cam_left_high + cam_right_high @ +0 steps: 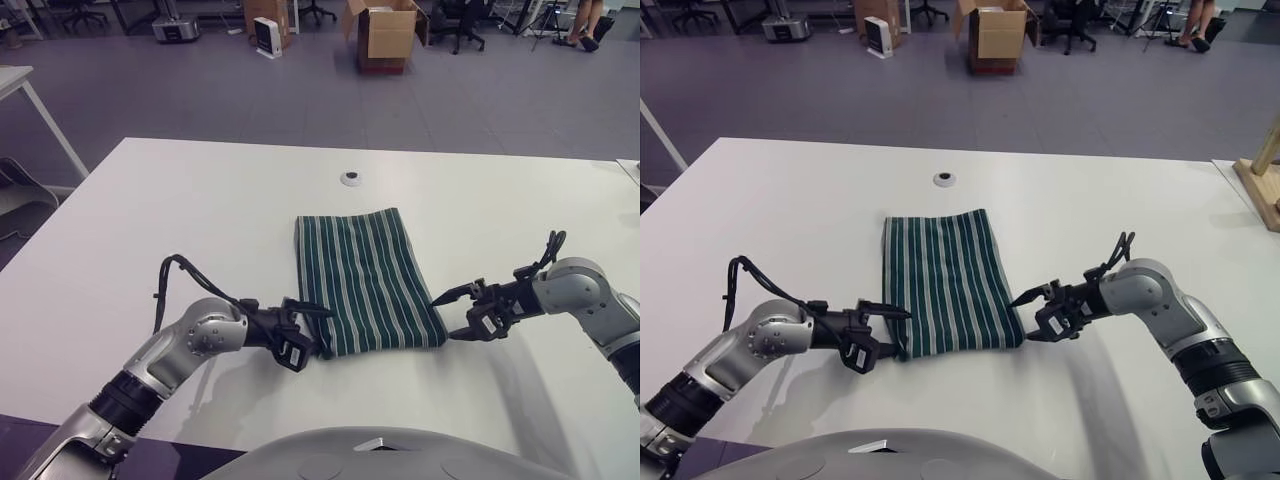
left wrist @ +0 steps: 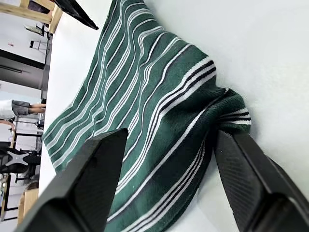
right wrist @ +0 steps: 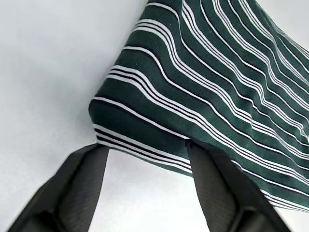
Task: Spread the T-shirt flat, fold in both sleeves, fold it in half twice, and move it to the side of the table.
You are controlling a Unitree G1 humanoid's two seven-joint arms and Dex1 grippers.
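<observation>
- The T-shirt (image 1: 365, 280), dark green with white stripes, lay folded into a narrow rectangle near the middle of the white tabletop (image 1: 180, 220), its long edges running from 12 to 6 o'clock.
- The left gripper (image 1: 315, 335) sat at the shirt's 7 o'clock corner. Its fingers (image 2: 91, 183) were spread apart, with the bunched corner lying between them.
- The right gripper (image 1: 445, 320) sat at the shirt's 5 o'clock corner. Its fingers (image 3: 212, 188) were likewise spread, their tips at the folded edge on either side of the corner.
- A small round disc (image 1: 350, 178) rested on the tabletop at 12 o'clock from the shirt, apart from its far edge.
- Broad spans of tabletop extended from the shirt's long edges toward 9 and 3 o'clock, with a narrower strip toward 6 o'clock.
</observation>
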